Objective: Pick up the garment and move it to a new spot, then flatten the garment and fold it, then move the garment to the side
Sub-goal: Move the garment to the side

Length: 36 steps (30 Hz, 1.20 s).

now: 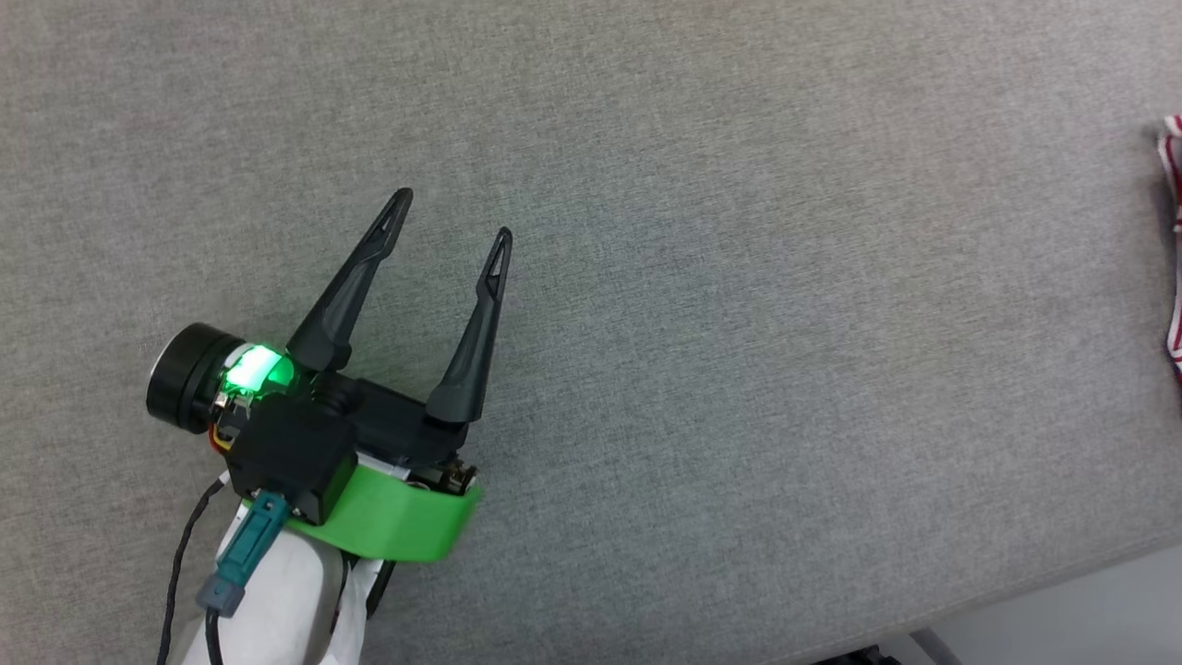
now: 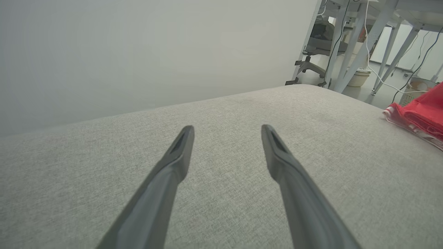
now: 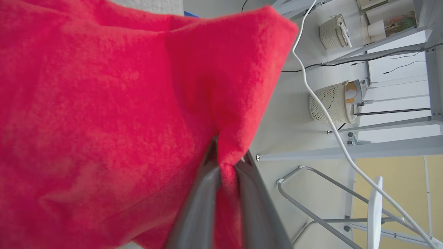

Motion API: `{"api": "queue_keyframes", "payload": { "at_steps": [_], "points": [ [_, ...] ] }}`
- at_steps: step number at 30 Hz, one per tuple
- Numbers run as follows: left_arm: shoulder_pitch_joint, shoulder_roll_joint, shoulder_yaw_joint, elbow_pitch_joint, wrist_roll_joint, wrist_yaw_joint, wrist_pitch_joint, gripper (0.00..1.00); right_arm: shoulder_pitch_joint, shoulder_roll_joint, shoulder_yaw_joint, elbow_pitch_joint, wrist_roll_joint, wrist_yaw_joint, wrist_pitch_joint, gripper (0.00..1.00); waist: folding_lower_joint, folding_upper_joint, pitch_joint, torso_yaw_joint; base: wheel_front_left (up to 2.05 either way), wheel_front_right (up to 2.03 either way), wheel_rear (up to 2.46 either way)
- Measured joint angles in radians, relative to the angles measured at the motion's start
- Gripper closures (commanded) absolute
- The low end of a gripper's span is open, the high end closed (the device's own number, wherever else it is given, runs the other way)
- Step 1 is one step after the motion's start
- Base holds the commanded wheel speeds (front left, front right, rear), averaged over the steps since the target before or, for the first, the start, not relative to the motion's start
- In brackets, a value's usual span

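Right gripper clenched on a pinched fold of the garment, the red cloth bunching over both fingers; the garment sits at the right margin of the head view, on the grey padded surface; left gripper well apart from it, jaws spread wide, holding nothing; cloth judged light, soft and limp, best taken at hem or shoulders.

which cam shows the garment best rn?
Right wrist view: the garment covers most of the frame, red fabric pinched between the fingers of the right gripper. Left wrist view shows a red fold with striped trim at its right edge; head view catches a sliver of trim at its right edge.
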Motion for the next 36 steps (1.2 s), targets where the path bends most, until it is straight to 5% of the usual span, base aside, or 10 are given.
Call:
{"api": "queue_keyframes", "payload": {
  "at_steps": [5, 7, 8, 22, 30, 36],
  "points": [
    [0.000, 0.001, -0.002, 0.000, -0.006, 0.003, -0.002, 0.00, -0.034, 0.014, -0.024, 0.089, -0.038, 0.000, -0.049, 1.00, 0.0000, 0.0000, 0.021, 0.029, 0.00, 0.00, 0.00],
    [0.000, 0.001, -0.005, 0.005, -0.005, 0.004, -0.006, 0.00, -0.046, 0.015, -0.029, 0.114, -0.053, 0.000, -0.061, 0.42, -0.0001, 0.0000, 0.020, 0.038, 0.00, 0.00, 0.00],
    [0.000, 0.000, -0.006, 0.010, -0.006, 0.007, -0.010, 0.00, -0.055, 0.016, -0.035, 0.127, -0.061, 0.000, -0.071, 0.00, -0.0001, 0.0000, 0.017, 0.040, 0.00, 0.00, 0.00],
    [0.004, -0.049, -0.008, 0.148, -0.049, 0.025, -0.062, 0.00, -0.118, 0.048, -0.040, 0.118, -0.084, 0.000, -0.246, 0.00, -0.0002, 0.0000, -0.120, 0.062, 0.00, 0.00, 0.00],
    [0.080, -0.078, 0.059, 0.207, -0.060, 0.059, -0.063, 0.00, -0.076, 0.142, 0.057, -0.080, 0.082, 0.000, -0.280, 0.00, -0.0003, 0.0000, -0.267, 0.083, 0.00, 0.00, 0.00],
    [0.156, -0.110, 0.104, 0.236, -0.061, 0.069, -0.063, 0.00, 0.088, 0.219, 0.072, -0.342, 0.223, -0.001, -0.263, 0.00, -0.0003, 0.0000, -0.384, 0.111, 0.00, 0.00, 0.00]
  ]
}}
